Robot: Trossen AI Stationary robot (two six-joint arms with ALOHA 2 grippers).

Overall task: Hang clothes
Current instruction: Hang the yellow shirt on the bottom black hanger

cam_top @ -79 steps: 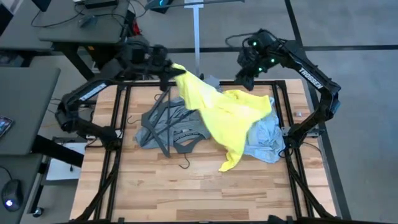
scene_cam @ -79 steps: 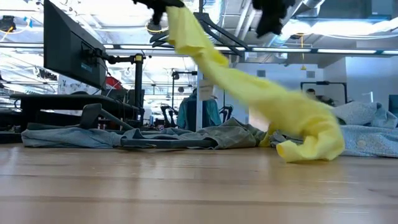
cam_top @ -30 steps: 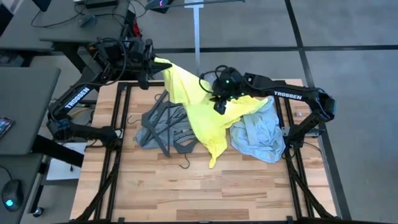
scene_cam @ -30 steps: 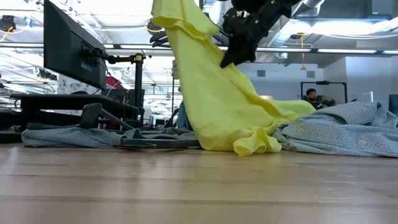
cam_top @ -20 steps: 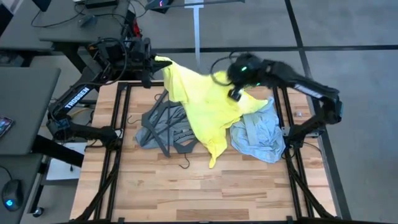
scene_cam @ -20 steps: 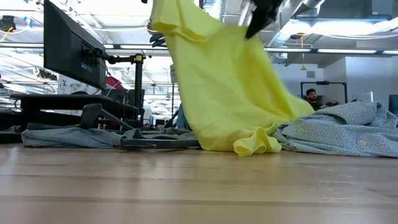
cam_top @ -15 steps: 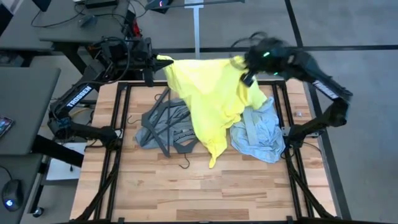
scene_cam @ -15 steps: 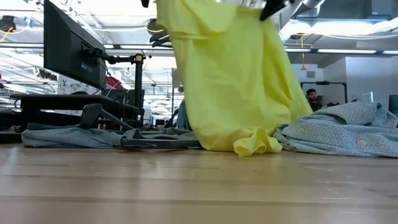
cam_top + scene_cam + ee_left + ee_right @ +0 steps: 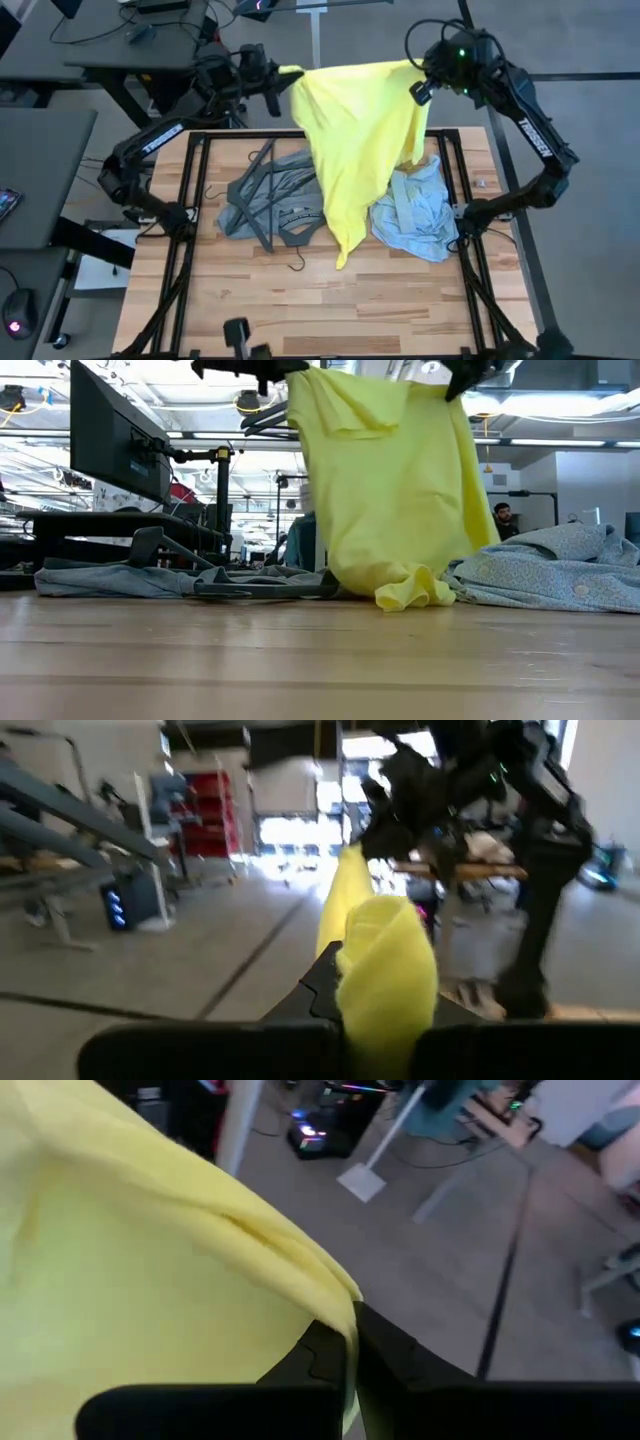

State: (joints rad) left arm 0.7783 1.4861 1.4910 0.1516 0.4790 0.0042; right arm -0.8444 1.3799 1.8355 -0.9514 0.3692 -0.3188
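Both arms are built of dark, near-black links with rounded joint housings, and each forearm link carries white lettering, legible as "TROSSEN" on the right arm. Black cables loop loosely around the wrist sections, and small green indicator lights glow on the right wrist housing beside the right hand (image 9: 420, 88). The left hand (image 9: 278, 90) has two flat, dark, angular fingers (image 9: 325, 985).

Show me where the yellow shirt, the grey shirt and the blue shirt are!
yellow shirt (image 9: 355, 130): high view, middle of the hanging cloth.
grey shirt (image 9: 290, 210): high view, its chest, flat on the table.
blue shirt (image 9: 415, 215): high view, middle of the crumpled heap.
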